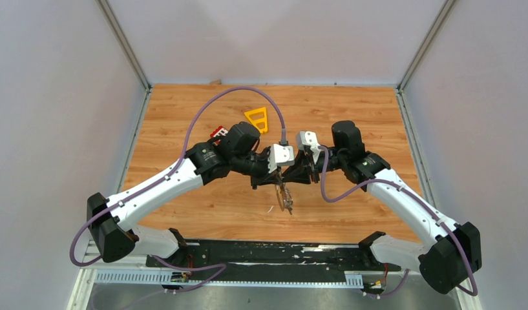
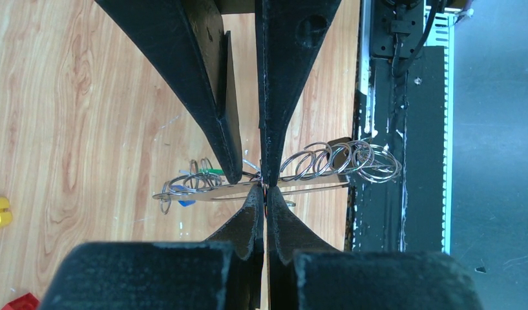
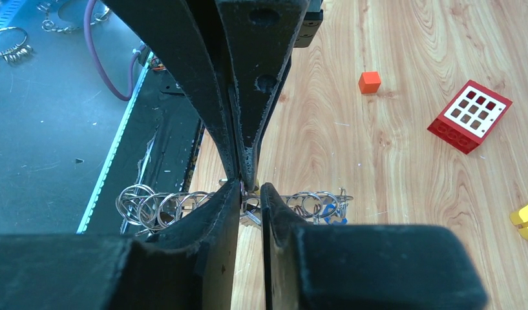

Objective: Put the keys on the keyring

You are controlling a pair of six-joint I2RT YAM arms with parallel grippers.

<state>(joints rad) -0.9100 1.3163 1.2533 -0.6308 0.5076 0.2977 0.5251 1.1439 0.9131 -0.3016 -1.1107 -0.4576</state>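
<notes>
The grey keyring (image 1: pixel 285 197) hangs above the wood between both grippers. In the left wrist view its bar (image 2: pixel 203 192) runs across, strung with several small wire rings (image 2: pixel 338 161) and keys with a blue tag (image 2: pixel 185 202) and a green tag (image 2: pixel 212 170). My left gripper (image 2: pixel 264 190) is shut on the bar's middle. My right gripper (image 3: pixel 250 188) faces it, jaws a little apart astride the bar (image 3: pixel 300 196); a small silver key lies between its tips. Both also show in the top view: the left gripper (image 1: pixel 278 177) and the right gripper (image 1: pixel 298 174).
A yellow triangular frame (image 1: pixel 257 118) and a red brick (image 1: pixel 218 134) lie behind the left arm. An orange block (image 3: pixel 369 82) and the red brick (image 3: pixel 470 116) lie on the wood. The black base plate (image 1: pixel 261 252) runs along the near edge.
</notes>
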